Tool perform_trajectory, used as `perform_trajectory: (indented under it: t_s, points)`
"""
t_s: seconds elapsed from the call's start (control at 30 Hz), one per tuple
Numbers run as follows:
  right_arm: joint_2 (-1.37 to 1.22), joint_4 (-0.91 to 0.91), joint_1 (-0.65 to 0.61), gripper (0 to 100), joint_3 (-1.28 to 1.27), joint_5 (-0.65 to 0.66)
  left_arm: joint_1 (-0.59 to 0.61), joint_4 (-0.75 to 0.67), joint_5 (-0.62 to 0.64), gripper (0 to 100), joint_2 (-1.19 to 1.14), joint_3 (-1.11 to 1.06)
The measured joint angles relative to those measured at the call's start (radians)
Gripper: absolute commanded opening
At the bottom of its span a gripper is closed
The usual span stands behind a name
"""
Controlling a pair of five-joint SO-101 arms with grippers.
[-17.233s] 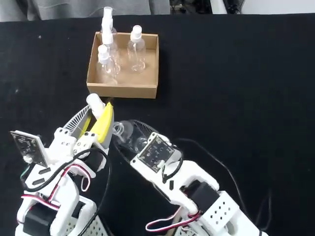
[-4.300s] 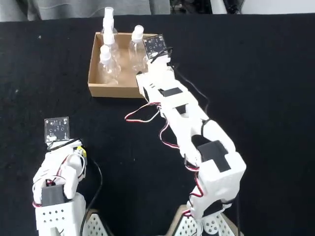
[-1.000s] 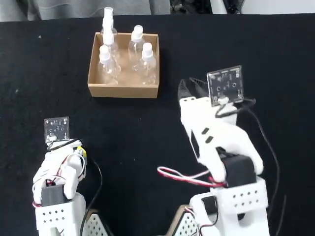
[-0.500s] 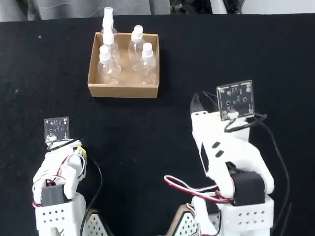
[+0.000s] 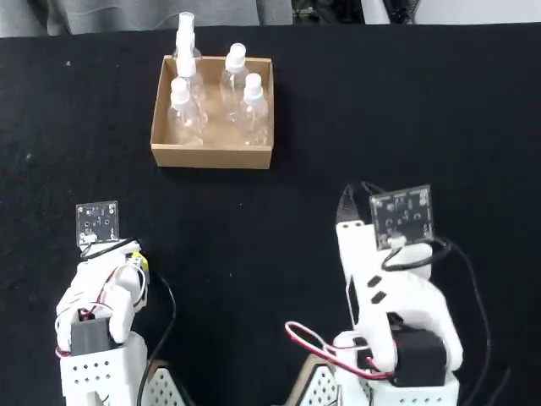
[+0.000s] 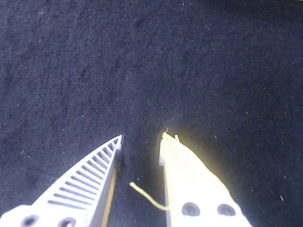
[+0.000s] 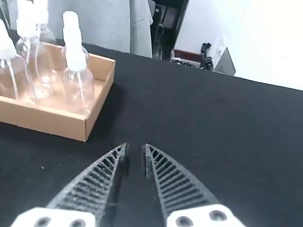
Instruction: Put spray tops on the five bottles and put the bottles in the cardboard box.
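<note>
In the cardboard box the bottles stand with spray tops on, the back-left ones overlapping, so I cannot count them surely; my left gripper is a little open above the black table, holding nothing; the right gripper has a narrow gap, also empty.

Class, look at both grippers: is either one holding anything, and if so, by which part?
Nothing is held. The left gripper and the right gripper each have nothing between their fingers.
</note>
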State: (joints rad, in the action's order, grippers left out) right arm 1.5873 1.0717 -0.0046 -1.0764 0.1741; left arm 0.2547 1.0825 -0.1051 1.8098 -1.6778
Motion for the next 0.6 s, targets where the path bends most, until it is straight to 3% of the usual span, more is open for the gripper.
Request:
perform_trajectory:
  t_s: [0.27,0.6]
  points:
    - [0.206,0.0,0.051,1.8,-0.169,0.051,0.0,0.0,0.0,12,0.0,0.0]
    - [0.213,0.0,0.051,1.9,-0.316,0.057,0.0,0.0,0.0,12,0.0,0.0]
